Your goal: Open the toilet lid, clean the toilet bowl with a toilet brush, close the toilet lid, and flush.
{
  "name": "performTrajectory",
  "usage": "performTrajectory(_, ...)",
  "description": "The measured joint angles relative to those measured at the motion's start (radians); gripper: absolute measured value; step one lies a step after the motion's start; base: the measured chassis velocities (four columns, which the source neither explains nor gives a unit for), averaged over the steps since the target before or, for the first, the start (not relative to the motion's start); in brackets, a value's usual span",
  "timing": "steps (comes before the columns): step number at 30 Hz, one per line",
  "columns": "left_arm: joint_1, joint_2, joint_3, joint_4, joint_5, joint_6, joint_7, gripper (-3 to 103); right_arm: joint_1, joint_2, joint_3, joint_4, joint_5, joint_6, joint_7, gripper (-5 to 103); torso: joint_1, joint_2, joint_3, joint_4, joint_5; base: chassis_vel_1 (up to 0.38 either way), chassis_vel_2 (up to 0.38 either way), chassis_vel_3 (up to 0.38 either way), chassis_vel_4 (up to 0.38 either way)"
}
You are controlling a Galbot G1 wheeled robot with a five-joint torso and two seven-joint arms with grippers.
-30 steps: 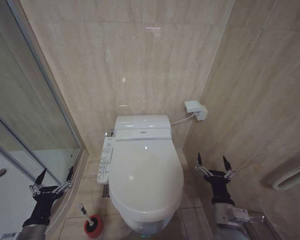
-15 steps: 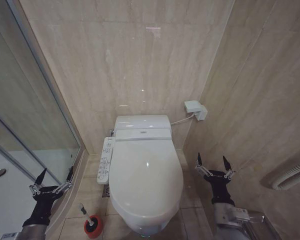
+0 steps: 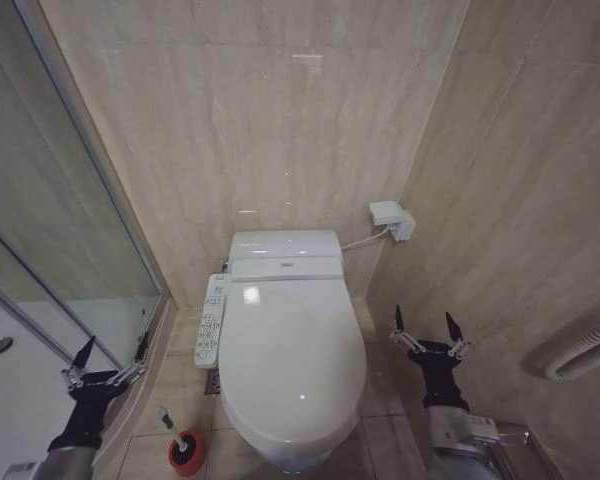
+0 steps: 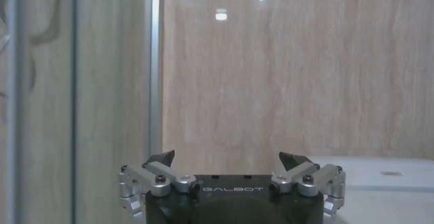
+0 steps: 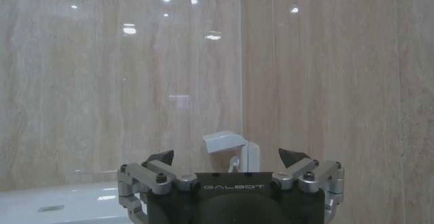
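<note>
The white toilet lid (image 3: 292, 345) lies shut over the toilet bowl, which is hidden beneath it. A white control panel (image 3: 212, 322) runs along the toilet's left side. On the floor at the lower left, the toilet brush (image 3: 168, 421) leans with its white handle up out of a small red holder (image 3: 187, 452). My left gripper (image 3: 112, 352) hangs open, left of the brush and above the floor; it appears again as the left gripper (image 4: 230, 159). Right of the toilet, my right gripper (image 3: 424, 327) is open and empty near the wall, also seen as the right gripper (image 5: 230, 158).
A glass shower screen (image 3: 50, 220) and a white shower tray (image 3: 10, 370) close the left side. Beige tiled walls stand behind and to the right. A white wall box (image 3: 390, 217) with a cable sits behind the toilet. A white rail (image 3: 585, 350) is mounted on the right wall.
The left gripper has moved very slightly in the head view. Toilet, brush and right gripper look unchanged.
</note>
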Motion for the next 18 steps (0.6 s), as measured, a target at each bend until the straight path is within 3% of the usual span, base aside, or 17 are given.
performTrajectory(4, -0.089, -0.022, 0.052, 0.007, 0.015, 0.136, -0.007, 100, 0.000, 0.000, 0.000, 0.000, 0.000, 0.000, 0.000, 100, 0.000, 0.000, 0.000, -0.0002, -0.0001, 0.000, 0.000, 0.000, 0.000)
performTrajectory(5, -0.089, -0.022, 0.052, 0.007, 0.015, 0.136, -0.007, 100, 0.000, 0.000, 0.000, 0.000, 0.000, 0.000, 0.000, 100, 0.000, 0.000, 0.000, -0.0002, -0.0001, 0.000, 0.000, 0.000, 0.000)
performTrajectory(8, -0.169, -0.041, 0.099, 0.013, 0.028, 0.258, -0.012, 100, 0.000, 0.000, 0.000, 0.000, 0.000, 0.000, 0.000, 100, 0.000, 0.000, 0.000, -0.0001, 0.0000, 0.000, 0.000, 0.000, 0.000)
performTrajectory(9, -0.169, -0.041, 0.099, 0.013, 0.028, 0.258, -0.012, 100, 0.000, 0.000, 0.000, 0.000, 0.000, 0.000, 0.000, 100, 0.000, 0.000, 0.000, -0.0001, 0.0000, 0.000, 0.000, 0.000, 0.000)
performTrajectory(11, -0.222, -0.054, 0.131, 0.021, 0.050, 0.325, -0.015, 100, 0.000, 0.000, 0.000, 0.000, 0.000, 0.000, 0.000, 100, 0.000, 0.000, 0.000, -0.0004, 0.0000, 0.000, 0.000, 0.000, 0.000)
performTrajectory(18, -0.233, -0.060, 0.139, 0.019, 0.094, 0.334, -0.024, 100, 0.000, 0.000, 0.000, 0.000, 0.000, 0.000, 0.000, 100, 0.000, 0.000, 0.000, 0.0001, -0.0003, 0.000, 0.000, 0.000, 0.000)
